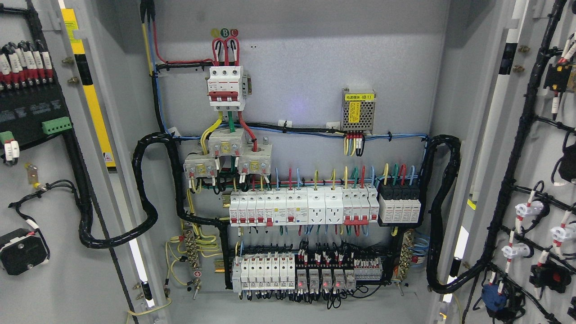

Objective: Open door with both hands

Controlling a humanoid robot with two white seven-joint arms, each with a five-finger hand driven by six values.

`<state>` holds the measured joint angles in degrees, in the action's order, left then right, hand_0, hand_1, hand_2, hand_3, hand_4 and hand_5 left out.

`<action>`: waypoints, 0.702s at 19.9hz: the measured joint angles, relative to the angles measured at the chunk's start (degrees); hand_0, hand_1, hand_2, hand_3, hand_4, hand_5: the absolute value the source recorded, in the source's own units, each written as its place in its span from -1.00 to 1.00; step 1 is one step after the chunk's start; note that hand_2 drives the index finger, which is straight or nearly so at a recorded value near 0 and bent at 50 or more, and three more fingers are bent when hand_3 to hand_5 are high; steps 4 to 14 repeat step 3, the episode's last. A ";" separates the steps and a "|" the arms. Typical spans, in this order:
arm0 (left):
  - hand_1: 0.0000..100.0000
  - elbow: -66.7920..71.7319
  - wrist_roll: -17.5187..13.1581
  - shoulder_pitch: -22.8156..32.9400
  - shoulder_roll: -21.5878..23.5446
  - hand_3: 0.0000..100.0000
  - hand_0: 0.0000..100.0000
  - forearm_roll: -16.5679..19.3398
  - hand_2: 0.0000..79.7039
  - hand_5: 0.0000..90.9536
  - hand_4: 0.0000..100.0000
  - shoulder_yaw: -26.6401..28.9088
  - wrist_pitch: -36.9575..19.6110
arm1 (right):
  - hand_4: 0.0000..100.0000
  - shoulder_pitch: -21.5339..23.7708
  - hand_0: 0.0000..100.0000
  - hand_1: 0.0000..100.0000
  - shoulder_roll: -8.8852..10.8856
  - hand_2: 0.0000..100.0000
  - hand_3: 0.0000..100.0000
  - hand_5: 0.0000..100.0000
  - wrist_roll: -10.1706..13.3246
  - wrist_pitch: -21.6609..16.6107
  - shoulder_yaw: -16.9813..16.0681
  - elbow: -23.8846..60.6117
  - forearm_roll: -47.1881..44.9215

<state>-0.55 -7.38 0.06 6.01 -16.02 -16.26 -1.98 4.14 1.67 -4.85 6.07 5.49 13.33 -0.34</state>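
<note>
A grey electrical cabinet fills the head view with both doors swung wide open. The left door (49, 189) stands at the picture's left, its inner face carrying black modules and wiring. The right door (535, 180) stands at the right, with a black cable loom and white connectors on it. The cabinet's back panel (306, 67) faces me, with a large three-pole breaker (226, 87) at the top and rows of white breakers (301, 207) lower down. Neither of my hands or arms shows in the view.
A small power supply with a yellow label (358, 110) sits on the upper right of the panel. Thick black cable bundles loop down the left (144, 198) and right (443, 211) inner edges. A lower row of breakers and relays with red lights (310, 270) sits near the bottom.
</note>
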 measured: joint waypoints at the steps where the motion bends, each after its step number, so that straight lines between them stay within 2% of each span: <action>1: 0.11 0.31 0.00 -0.01 -0.05 -1.00 -0.76 0.10 -1.00 -1.00 -1.00 -0.21 -0.06 | -1.00 -0.19 -1.00 0.00 -0.15 -0.92 -1.00 -1.00 0.23 0.19 -0.03 -0.55 0.07; 14: 0.11 0.89 0.02 -0.02 -0.17 -1.00 -0.76 0.30 -1.00 -1.00 -1.00 -0.60 -0.10 | -1.00 -0.46 -1.00 0.00 -0.40 -0.92 -1.00 -1.00 0.67 0.43 -0.14 -1.55 0.15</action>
